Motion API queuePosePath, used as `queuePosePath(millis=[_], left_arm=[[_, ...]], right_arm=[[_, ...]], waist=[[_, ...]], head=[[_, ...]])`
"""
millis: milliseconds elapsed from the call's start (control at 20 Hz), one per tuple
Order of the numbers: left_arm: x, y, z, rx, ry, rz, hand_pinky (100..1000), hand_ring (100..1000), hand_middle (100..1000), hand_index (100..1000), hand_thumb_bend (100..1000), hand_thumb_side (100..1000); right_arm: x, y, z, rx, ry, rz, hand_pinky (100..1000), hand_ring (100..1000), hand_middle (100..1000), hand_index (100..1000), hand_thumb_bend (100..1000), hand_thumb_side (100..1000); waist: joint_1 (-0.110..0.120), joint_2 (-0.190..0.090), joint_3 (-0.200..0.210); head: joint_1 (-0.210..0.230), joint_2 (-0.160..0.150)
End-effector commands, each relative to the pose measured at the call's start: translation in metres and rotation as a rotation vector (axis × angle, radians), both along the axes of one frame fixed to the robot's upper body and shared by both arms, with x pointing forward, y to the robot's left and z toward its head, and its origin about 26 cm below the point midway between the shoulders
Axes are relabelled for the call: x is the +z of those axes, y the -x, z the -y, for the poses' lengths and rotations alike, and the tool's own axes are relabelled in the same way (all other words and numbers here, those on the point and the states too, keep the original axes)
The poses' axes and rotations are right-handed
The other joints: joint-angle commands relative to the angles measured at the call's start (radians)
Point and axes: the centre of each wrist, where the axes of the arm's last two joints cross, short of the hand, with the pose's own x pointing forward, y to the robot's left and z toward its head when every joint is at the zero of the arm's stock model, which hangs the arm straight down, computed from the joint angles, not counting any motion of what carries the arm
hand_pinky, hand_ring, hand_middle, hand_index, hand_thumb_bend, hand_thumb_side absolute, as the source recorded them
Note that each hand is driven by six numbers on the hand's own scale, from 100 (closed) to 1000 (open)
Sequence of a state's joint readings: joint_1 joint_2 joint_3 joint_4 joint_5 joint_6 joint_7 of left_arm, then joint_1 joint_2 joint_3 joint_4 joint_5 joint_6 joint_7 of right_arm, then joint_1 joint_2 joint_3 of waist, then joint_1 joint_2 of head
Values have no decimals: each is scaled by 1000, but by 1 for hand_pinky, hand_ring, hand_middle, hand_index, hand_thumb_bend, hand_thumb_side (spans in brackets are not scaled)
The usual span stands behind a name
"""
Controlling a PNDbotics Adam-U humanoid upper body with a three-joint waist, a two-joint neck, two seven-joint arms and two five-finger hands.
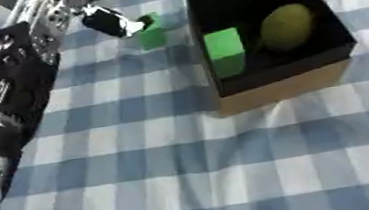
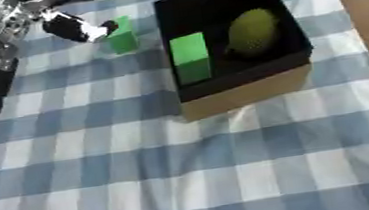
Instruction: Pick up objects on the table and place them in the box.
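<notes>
My left arm runs up the left side of the scene, and my left hand [image 1: 112, 22] is at the far left of the counter [image 1: 231, 171], which is covered in a blue-and-white checked cloth. My fingers are at a green block [image 1: 152, 32] that stands on the cloth just left of the box; I cannot tell whether they pinch it or only touch it. To the right stands the box [image 1: 283, 87], black inside with tan cardboard walls. In it, a second green block [image 1: 226, 51] stands against the left wall, and a yellow-green lemon-like fruit [image 1: 287, 26] lies just right of that block. My right hand shows in neither view.
</notes>
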State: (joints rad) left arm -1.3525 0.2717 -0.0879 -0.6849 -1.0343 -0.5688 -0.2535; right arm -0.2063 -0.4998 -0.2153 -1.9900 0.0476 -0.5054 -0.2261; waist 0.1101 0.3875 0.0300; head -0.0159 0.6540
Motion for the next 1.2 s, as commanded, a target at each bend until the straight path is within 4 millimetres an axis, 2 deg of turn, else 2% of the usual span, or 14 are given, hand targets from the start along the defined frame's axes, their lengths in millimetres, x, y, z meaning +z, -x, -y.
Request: queuePosePath(millis=[50, 150, 400, 500, 700, 1200], left_arm=[[10, 1, -6, 16, -14, 12, 871, 858, 819, 917, 361, 500], [8, 0, -7, 25, -30, 0, 874, 860, 820, 918, 379, 515], [3, -2, -13, 55, -97, -36, 883, 869, 826, 922, 430, 559], [2, -2, -13, 57, -115, -47, 886, 871, 827, 924, 443, 569], [-3, -4, -15, 48, -124, -82, 894, 875, 832, 929, 434, 588], [4, -3, -16, 57, -71, -82, 901, 885, 843, 940, 405, 609]], right_arm=[[4, 3, 3, -18, 19, 12, 936, 1000, 452, 910, 100, 470], [0, 4, 4, -26, 19, 4, 936, 1000, 448, 911, 100, 470], [-4, 5, 5, -40, 20, -7, 936, 1000, 447, 911, 100, 466], [-5, 6, 5, -42, 22, -6, 936, 1000, 447, 910, 100, 470], [-7, 6, 5, -45, 23, -7, 936, 1000, 443, 911, 100, 470], [-12, 7, 5, -60, 24, -19, 938, 1000, 434, 912, 100, 470]], waist=[[-7, -23, -7], [-8, -24, -11], [-25, -26, 37], [-29, -25, 44], [-34, -21, 46], [-39, -13, 50]], head=[[-3, -14], [-2, -12], [1, -12], [0, -11], [-1, -8], [8, 0]])
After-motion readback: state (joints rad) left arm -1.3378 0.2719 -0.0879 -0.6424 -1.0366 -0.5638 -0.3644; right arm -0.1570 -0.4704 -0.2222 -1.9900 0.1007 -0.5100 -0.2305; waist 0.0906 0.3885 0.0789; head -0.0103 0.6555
